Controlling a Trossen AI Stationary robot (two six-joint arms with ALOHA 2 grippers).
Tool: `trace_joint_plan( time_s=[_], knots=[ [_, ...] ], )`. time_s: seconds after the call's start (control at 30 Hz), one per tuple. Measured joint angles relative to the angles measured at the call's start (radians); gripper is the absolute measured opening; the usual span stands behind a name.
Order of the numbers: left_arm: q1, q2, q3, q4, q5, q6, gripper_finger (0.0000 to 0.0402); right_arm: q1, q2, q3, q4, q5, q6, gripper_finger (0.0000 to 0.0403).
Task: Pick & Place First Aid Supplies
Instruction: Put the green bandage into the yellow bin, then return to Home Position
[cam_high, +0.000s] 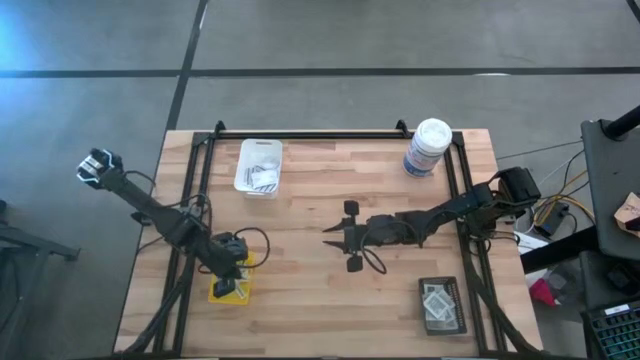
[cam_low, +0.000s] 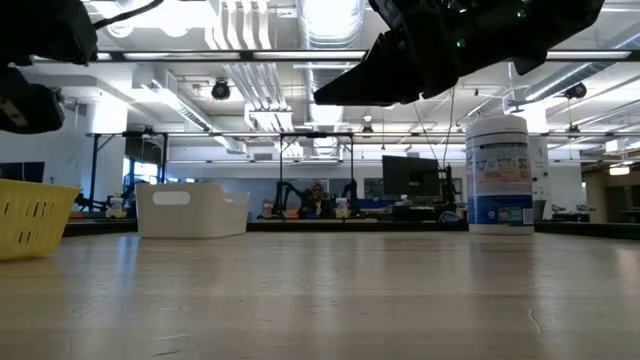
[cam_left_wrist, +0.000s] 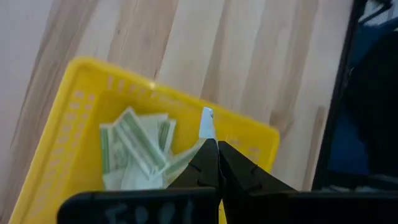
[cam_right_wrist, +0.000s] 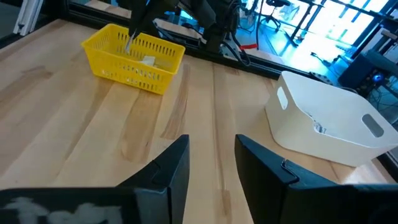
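My left gripper (cam_left_wrist: 217, 163) hovers over the yellow tray (cam_left_wrist: 74, 93), shut on a small pale narrow packet (cam_left_wrist: 206, 123). Several green-and-white striped packets (cam_left_wrist: 137, 149) lie in a loose heap on that tray's floor. In the high view the yellow tray (cam_high: 229, 290) sits near the table's near-left corner. My right gripper (cam_high: 340, 241) is open above bare wood at the table's middle, touching nothing; its fingers (cam_right_wrist: 171, 168) point toward the yellow tray (cam_right_wrist: 134, 59). More packets lie in the white tray (cam_high: 258, 165) and the black tray (cam_high: 441, 304). My left gripper pinches the pale packet between its two fingers by one end (cam_left_wrist: 208, 138), coming from above and pointing down into the yellow tray. The rest of the packet sticks out past the fingertips, lifted clear of the heap below.
A tall white canister with a blue label (cam_high: 428, 148) stands at the far right of the table. The white tray (cam_right_wrist: 329, 121) sits at the far left-centre, the black tray at the near right. Black rails (cam_high: 300, 134) frame the table. Bare wood lies between the trays.
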Motion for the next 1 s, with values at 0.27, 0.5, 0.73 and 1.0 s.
trace_joint_plan(
  time_s=[0.27,0.5,0.73,1.0],
  knots=[
    [0.0,0.0,0.0,-0.053,0.026,0.0,0.0,0.001,0.0,0.0,0.0,0.0,0.1,0.0122],
    [0.0,0.0,0.0,-0.053,0.026,0.034,0.0,0.001,0.0,0.0,0.0,-0.002,0.164,0.013],
    [0.0,0.0,0.0,-0.053,0.027,0.033,0.0039,0.013,0.0,0.0,-0.002,-0.004,0.179,0.0121],
    [0.004,0.0,0.0,-0.068,0.027,0.102,0.0097,0.048,-0.001,0.0,-0.002,-0.006,0.179,0.0109]
  ],
)
